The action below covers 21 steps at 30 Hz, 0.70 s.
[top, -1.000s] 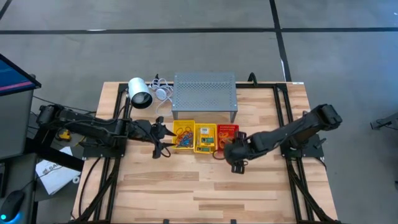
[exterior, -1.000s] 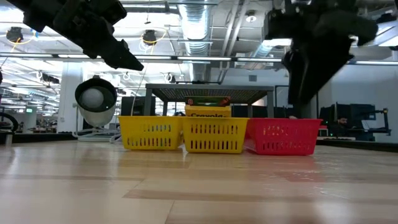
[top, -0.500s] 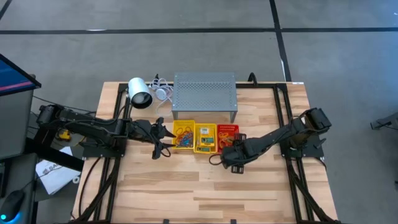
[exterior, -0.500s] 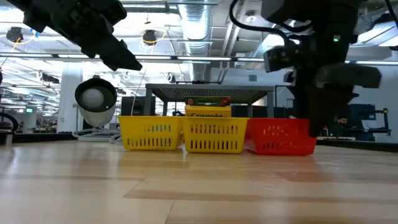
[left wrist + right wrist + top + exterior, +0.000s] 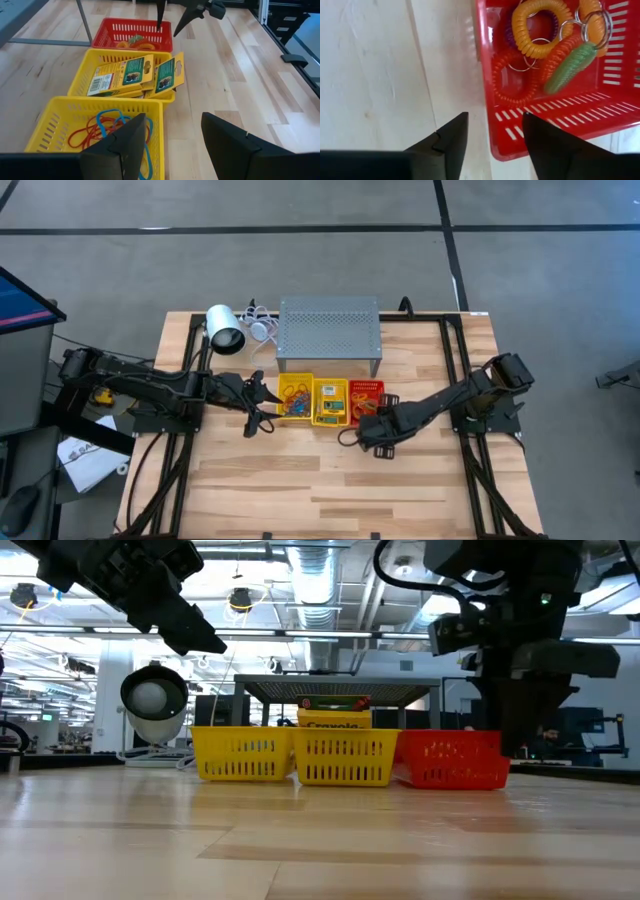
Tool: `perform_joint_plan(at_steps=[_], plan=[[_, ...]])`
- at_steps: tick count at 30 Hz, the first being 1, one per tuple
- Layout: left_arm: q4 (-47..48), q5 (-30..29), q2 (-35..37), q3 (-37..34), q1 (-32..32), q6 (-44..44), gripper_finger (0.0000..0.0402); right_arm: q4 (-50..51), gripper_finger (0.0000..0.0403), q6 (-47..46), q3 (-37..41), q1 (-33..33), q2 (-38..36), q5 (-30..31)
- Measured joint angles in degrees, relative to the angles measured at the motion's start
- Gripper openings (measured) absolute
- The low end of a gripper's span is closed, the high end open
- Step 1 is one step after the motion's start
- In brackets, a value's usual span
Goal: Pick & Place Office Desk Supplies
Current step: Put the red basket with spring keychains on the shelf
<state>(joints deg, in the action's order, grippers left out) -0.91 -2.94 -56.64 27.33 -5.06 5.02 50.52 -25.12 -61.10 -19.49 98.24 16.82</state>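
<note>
Three baskets stand in a row on the wooden table. The left yellow basket (image 5: 60, 125) holds rubber bands (image 5: 100, 132). The middle yellow one (image 5: 90, 62) holds crayon boxes (image 5: 135, 75). The red basket (image 5: 368, 395) holds coiled rings (image 5: 540, 40) in orange, green and purple. My right gripper (image 5: 495, 135) is open and points down at the red basket's near wall. My left gripper (image 5: 172, 135) is open, raised off the table beside the left yellow basket, and holds nothing. My right gripper comes from above and stands astride the red basket's near wall (image 5: 482, 95), close to a corner, with one finger (image 5: 160, 20) over the inside and the other (image 5: 184, 22) outside. Whether the fingers touch the wall I cannot tell.
A grey perforated stand (image 5: 329, 335) rises just behind the baskets, and a white lamp (image 5: 225, 330) lies at the far left. Bare wood (image 5: 330, 480) stretches from the baskets to the table's near edge.
My right gripper has sunk toward the red basket and tipped more steeply downward, and now sits low at its near wall.
</note>
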Motion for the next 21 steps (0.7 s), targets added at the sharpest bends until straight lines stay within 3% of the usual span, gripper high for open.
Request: perform_joint_plan(at_steps=[21], plan=[[-0.02, 0.00, 0.00, 0.00, 0.00, 0.00, 0.0186, 0.02, 0.0012, 0.00, 0.00, 0.07, 0.00, 0.02]])
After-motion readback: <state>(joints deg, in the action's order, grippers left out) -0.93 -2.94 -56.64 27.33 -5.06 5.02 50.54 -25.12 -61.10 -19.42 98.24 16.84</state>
